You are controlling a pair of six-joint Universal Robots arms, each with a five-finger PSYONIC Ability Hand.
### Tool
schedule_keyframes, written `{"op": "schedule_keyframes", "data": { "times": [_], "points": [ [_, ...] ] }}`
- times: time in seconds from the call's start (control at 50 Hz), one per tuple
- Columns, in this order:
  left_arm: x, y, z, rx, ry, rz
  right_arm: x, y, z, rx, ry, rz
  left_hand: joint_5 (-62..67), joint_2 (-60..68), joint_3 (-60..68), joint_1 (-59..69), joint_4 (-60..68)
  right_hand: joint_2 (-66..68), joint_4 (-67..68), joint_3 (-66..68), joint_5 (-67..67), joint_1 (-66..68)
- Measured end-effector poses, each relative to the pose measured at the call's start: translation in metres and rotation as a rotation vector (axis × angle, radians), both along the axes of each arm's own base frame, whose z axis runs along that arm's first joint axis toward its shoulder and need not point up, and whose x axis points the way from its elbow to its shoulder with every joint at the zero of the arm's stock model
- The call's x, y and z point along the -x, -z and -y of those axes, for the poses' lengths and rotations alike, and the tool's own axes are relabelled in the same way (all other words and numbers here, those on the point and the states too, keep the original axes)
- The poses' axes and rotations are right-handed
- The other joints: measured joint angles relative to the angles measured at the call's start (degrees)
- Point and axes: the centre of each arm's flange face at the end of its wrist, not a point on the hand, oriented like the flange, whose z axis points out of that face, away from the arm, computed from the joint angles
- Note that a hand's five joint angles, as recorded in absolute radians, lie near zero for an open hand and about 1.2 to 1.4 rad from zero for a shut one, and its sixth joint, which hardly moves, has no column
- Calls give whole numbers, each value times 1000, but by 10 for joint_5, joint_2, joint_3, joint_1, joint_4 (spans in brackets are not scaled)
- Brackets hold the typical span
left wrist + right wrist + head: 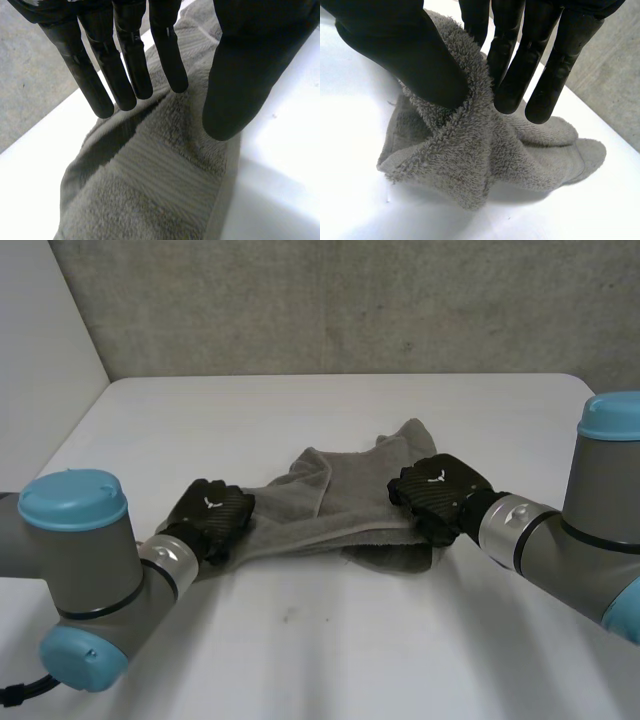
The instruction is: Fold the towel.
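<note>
The fluffy grey towel (320,505) lies bunched up on the smooth white worktop (300,640). The black left hand (212,515) is at one end, its fingers straight. The right hand (440,490) pinches a raised fold.

No word, number or brand name can be read anywhere in these views. The only sign is a small white emblem (211,503) printed on the back of the black, carbon-patterned left hand (218,522), with a matching one on the back of the black right hand (450,498), both seen from the head camera. Each emblem is a little winged, V-like figure, too small to tell whether it holds any letters.
</note>
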Motion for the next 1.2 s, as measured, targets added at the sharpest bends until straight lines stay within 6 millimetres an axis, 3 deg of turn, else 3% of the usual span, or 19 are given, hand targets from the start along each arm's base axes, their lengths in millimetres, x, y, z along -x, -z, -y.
{"op": "schedule_keyframes", "data": {
  "times": [0.28,0.46,0.66,0.82,0.92,1.08,1.2],
  "points": [
    [-11,8,3,-31,-33,7,2,11,-7,-51,3,1,60,62,62,60,62,0,0,0,0,0],
    [-7,6,-5,-48,-20,-13,2,13,-8,-70,9,14,-94,-94,-94,-94,-95,0,0,0,0,0],
    [-3,2,-13,-117,-38,-119,1,16,-8,-72,11,17,-104,-103,-101,-103,-103,0,0,0,0,0],
    [6,8,-6,-132,-31,-139,2,19,-10,-81,10,13,-94,-94,-95,-96,-94,0,0,0,0,0],
    [13,14,3,-128,-28,-137,2,20,-10,-84,12,12,-64,-63,-63,-64,-63,0,0,0,0,0],
    [16,15,10,-112,-27,-139,3,19,-7,-76,21,12,199,203,198,200,199,0,0,0,0,0],
    [14,-3,6,-75,-24,-152,4,11,-3,-47,45,7,255,262,261,238,261,0,0,0,0,0]
  ]
}}
